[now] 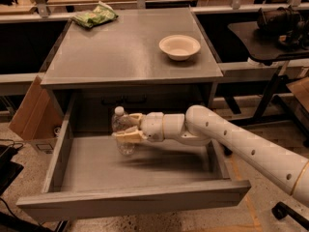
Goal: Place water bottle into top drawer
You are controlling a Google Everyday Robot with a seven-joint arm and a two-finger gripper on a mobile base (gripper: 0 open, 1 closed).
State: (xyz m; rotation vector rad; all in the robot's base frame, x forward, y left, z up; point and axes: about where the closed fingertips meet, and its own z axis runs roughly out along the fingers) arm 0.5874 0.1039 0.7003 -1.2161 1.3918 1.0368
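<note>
The top drawer (pixel 135 197) stood pulled well out from the grey cabinet, its flat front panel nearest the camera. The white arm (pixel 231 139) reached in from the right, over the drawer's right wall, and the gripper (pixel 126 128) sat above the far half of the drawer, left of centre. Its tan fingers (pixel 133 116) were opening around the water bottle (pixel 120 127) — one on the far side of the body, one on the near side — at about the middle. The bottle stood roughly upright, white cap on top, its lower part down inside the drawer; whether its base touched the drawer floor could not be told. On the cabinet top (pixel 120 52) a white bowl (pixel 179 46) sat toward the right edge, and a green snack bag (pixel 95 16) lay at the far left corner — well apart from each other. A cardboard box (pixel 30 112) leaned beside the cabinet on the left.
</note>
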